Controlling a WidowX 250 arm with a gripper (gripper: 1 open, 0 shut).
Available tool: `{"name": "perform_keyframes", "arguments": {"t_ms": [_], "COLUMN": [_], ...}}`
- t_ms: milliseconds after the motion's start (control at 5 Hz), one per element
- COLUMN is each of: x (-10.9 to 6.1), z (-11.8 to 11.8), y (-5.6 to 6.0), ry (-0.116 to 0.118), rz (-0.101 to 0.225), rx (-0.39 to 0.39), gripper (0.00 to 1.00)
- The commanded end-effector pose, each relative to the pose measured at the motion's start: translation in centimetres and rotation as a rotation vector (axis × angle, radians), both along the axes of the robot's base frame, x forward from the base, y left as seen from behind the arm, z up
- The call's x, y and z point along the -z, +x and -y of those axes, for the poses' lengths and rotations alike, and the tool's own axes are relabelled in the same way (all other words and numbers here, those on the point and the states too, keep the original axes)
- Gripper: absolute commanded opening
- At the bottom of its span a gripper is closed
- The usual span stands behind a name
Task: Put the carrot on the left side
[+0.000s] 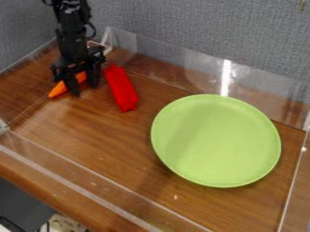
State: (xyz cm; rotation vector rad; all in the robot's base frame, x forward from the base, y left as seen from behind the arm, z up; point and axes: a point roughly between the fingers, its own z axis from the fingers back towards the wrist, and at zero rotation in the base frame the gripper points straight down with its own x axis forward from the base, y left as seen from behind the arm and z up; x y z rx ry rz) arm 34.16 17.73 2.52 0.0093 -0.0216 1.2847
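The carrot [60, 89], small, orange and tapered, lies on the wooden table at the far left, partly hidden by the gripper. My black gripper [76, 82] hangs straight down over its right end with the jaws spread open, both fingers on the carrot's near side. Whether the fingers still touch the carrot is unclear. The carrot rests on the wood, not lifted.
A red rectangular block [119, 88] lies just right of the gripper. A large light-green plate [218, 140] fills the right half of the table. Clear acrylic walls [206, 72] ring the wooden surface on all sides.
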Motion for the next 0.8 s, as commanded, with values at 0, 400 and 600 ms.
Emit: {"name": "perform_keyframes", "arguments": {"t_ms": [0,400,600], "x": [-1.1,-1.5,-1.4], "z": [-0.9,-2.4,-2.1], "y": [-0.5,-0.9,-0.9], "ry": [0.015,0.015,0.016], "rz": [0.036,0.034,0.031], "rx": [-0.074,0.028,0.02], "gripper": [0.0,1.0,1.0]}}
